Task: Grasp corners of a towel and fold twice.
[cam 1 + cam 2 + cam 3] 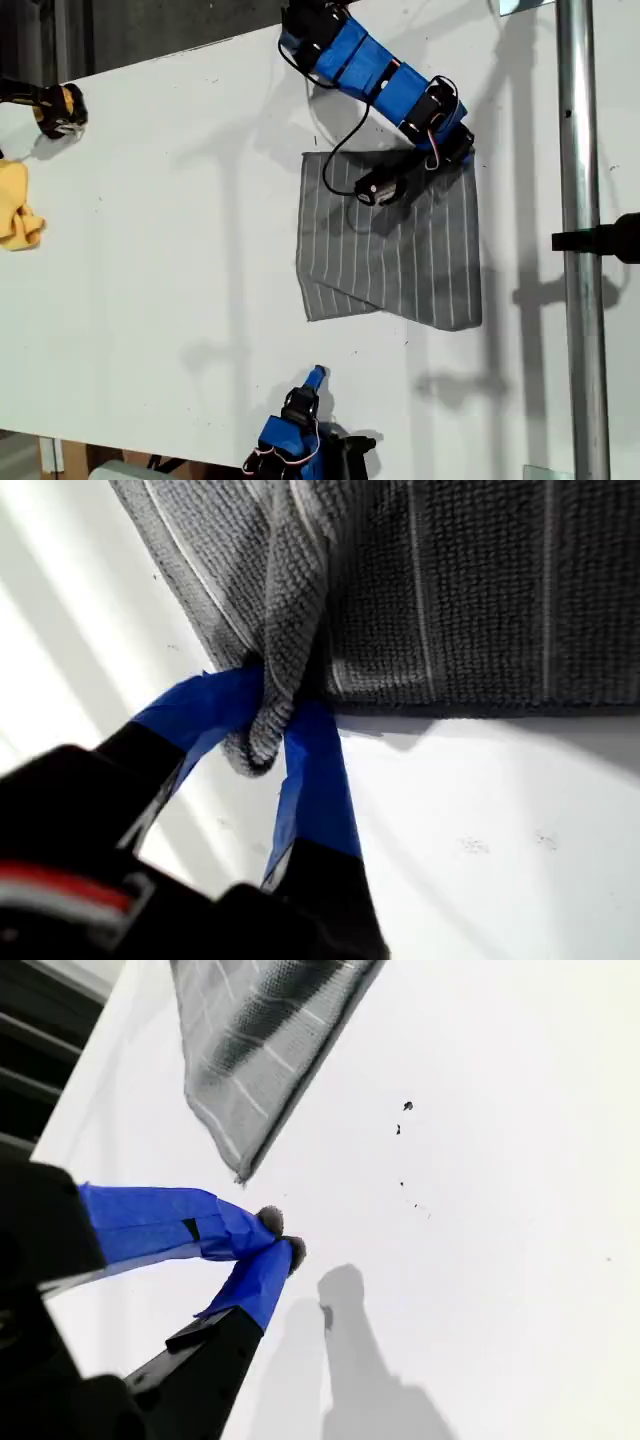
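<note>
The grey pinstriped towel [400, 250] lies on the white table [150, 280], doubled over, with a lower layer showing along its near edge. My first gripper [455, 150] reaches in from the far side to the far corner on the exterior view's right. In the first wrist view this gripper [275, 720] is shut on a bunched corner [262, 742] of the towel [450, 580]. At the table's near edge my second gripper [315, 378] is shut with nothing in it. Its blue tips [280, 1240] meet a short way from a towel corner [240, 1172].
A small yellow cloth [18, 205] and a black and yellow object [60, 108] sit at the exterior view's left edge. A vertical metal pole [580, 300] with a black clamp [610, 240] stands on the exterior view's right.
</note>
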